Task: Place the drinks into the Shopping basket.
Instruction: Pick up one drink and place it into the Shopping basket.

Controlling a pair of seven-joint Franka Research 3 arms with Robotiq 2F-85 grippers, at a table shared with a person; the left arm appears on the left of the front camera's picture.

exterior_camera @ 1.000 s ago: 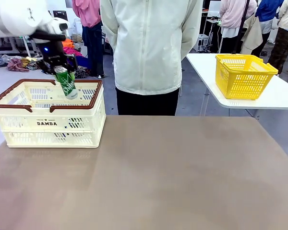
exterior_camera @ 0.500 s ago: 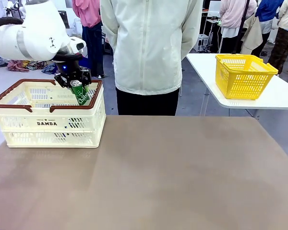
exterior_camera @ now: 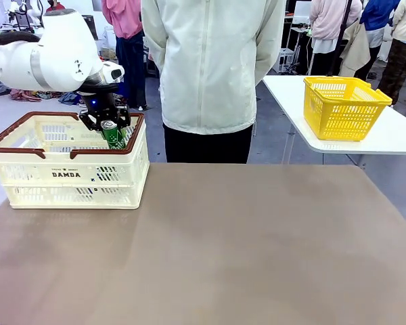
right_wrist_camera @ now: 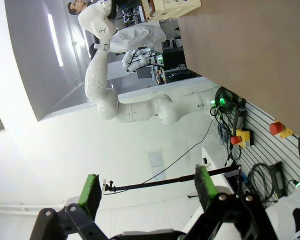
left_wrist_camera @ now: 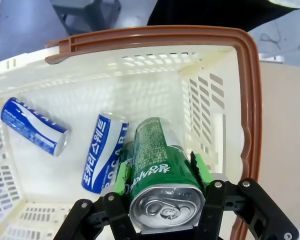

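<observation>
your left hand [left_wrist_camera: 162, 175] is clamped on a green can [left_wrist_camera: 160, 160], green pads pressed to its sides just under the silver top, and it hangs tilted inside the near right corner of the shopping basket [exterior_camera: 132, 135], below the brown rim. two blue cans [left_wrist_camera: 104, 151] already lie on their sides on the basket floor, one just beside the green can, the other [left_wrist_camera: 34, 132] farther off toward the left wall. your right hand [right_wrist_camera: 147, 192] is up off the desk [exterior_camera: 216, 244], jaws wide apart, nothing between them.

now the feel of it: a slim can like this looks rigid if full, thin-walled and easy to dent if you squeeze hard, and the printed skin is likely slick, so a mid-to-upper grip across the round body, as you have it, seems the right hold. it will probably roll once it lands on its side, and it could knock against the blue can beside it, so let it go low rather than from height.
</observation>
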